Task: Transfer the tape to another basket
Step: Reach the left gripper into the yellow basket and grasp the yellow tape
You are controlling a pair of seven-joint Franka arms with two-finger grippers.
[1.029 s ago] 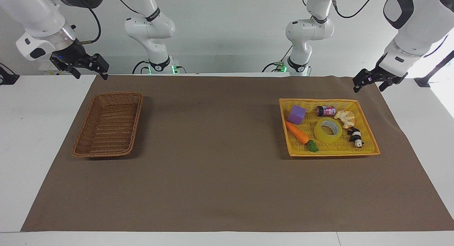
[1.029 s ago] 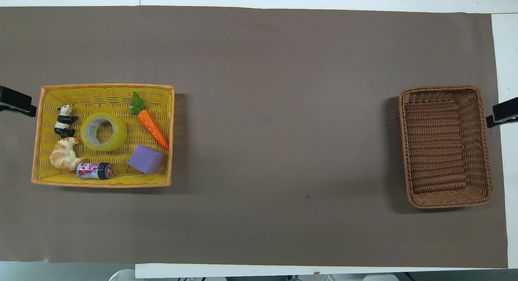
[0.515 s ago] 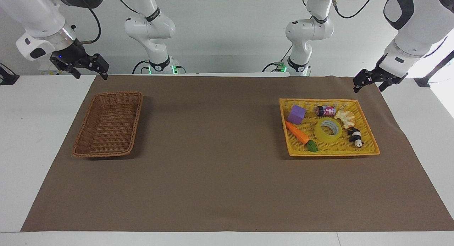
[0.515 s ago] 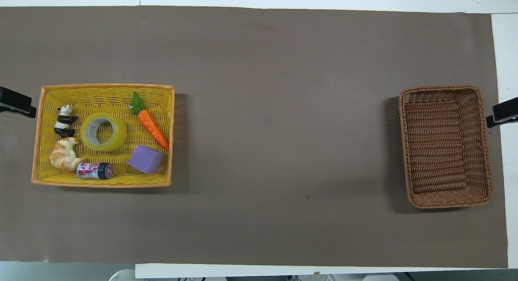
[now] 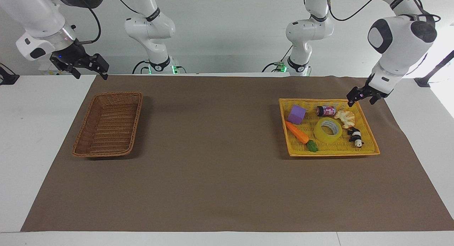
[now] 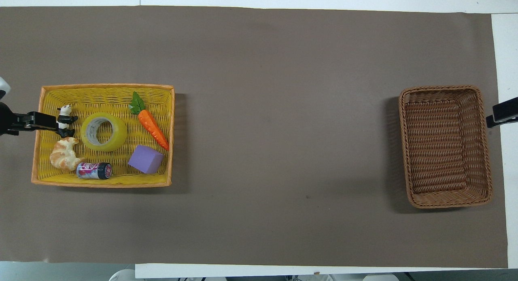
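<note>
A: Yellow tape lies flat in the plastic basket, between carrot and panda. How should the left gripper go in?

B: It hangs over that basket's rim with fingers spread, holding nothing. I'd come straight down, one finger in the core, probably clear of the croissant.

A: Counts?

B: Two baskets, the wicker basket bare; one tape, block, can. The right gripper waits open over the desk.

White rounded arms, black cables, black end effectors
</note>
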